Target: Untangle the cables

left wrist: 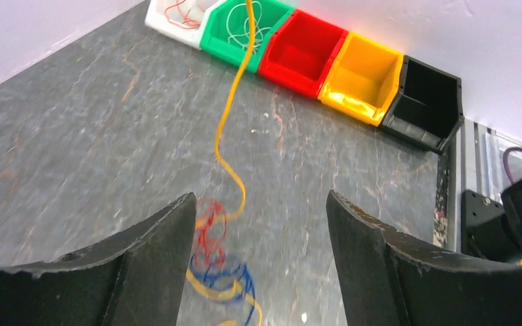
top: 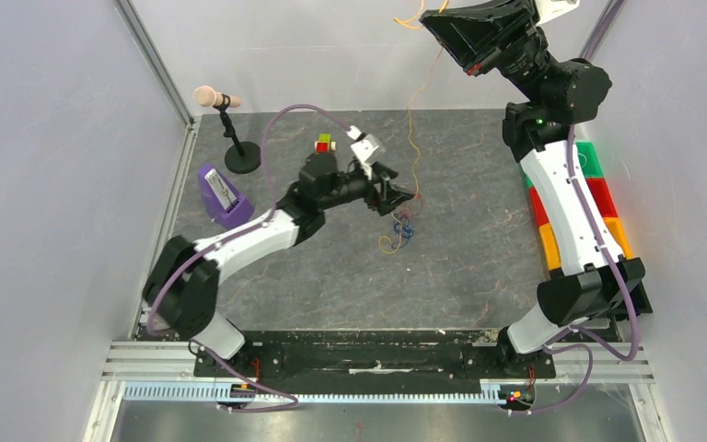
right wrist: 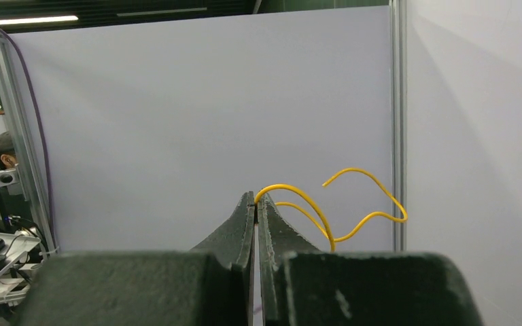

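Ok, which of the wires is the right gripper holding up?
The orange wire: pinched in the shut right gripper, it runs up off the table. The red wire and the blue wire lie bunched by the open left gripper.

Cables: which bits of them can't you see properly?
- Left wrist view: the tangle is blurry, partly behind one finger, and cut off at the bottom edge.
- Top view: tangle too small to see which wires cross.
- Right wrist view: the yellow cable has its pinched bit hidden inside the shut right gripper.
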`<action>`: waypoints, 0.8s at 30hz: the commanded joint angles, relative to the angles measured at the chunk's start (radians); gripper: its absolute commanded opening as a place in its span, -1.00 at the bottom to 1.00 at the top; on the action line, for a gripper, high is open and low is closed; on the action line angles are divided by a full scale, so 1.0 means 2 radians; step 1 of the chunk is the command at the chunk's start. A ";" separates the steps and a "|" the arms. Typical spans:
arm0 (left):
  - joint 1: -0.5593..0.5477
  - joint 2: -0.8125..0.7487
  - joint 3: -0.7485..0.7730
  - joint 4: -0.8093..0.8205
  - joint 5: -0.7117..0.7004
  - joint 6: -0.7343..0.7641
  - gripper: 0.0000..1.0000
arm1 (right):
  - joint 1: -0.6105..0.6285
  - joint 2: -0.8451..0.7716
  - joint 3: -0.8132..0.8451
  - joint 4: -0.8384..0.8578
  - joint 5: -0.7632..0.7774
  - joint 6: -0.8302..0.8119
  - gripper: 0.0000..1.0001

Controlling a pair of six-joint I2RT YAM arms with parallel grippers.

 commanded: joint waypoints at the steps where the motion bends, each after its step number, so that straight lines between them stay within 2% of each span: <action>1: -0.037 0.085 0.067 0.089 -0.031 -0.023 0.54 | 0.017 0.004 0.050 -0.002 0.028 -0.014 -1.00; 5: -0.059 0.151 0.110 0.081 -0.071 -0.017 0.55 | 0.027 0.007 0.061 -0.002 0.044 -0.019 -1.00; 8: -0.044 0.168 0.084 0.039 -0.095 -0.012 0.15 | 0.022 0.016 0.106 -0.020 0.060 -0.036 -1.00; 10: -0.028 0.158 0.032 0.013 -0.103 -0.020 -0.02 | 0.008 0.017 0.133 -0.030 0.087 -0.048 -1.00; 12: -0.008 0.141 -0.014 -0.029 -0.093 -0.050 -0.07 | -0.008 0.017 0.154 -0.037 0.123 -0.056 -1.00; 16: 0.009 0.090 -0.095 -0.070 -0.083 -0.090 -0.03 | -0.030 0.011 0.161 -0.033 0.168 -0.072 -1.00; 20: 0.019 0.063 -0.124 -0.098 -0.104 -0.105 0.05 | -0.040 0.012 0.168 -0.036 0.183 -0.081 -1.00; 21: 0.029 0.059 -0.128 -0.098 -0.101 -0.111 0.02 | -0.041 0.008 0.163 -0.040 0.178 -0.085 -1.00; 24: 0.051 0.038 -0.131 -0.098 -0.088 -0.107 -0.33 | -0.042 -0.028 0.085 -0.055 0.147 -0.114 -1.00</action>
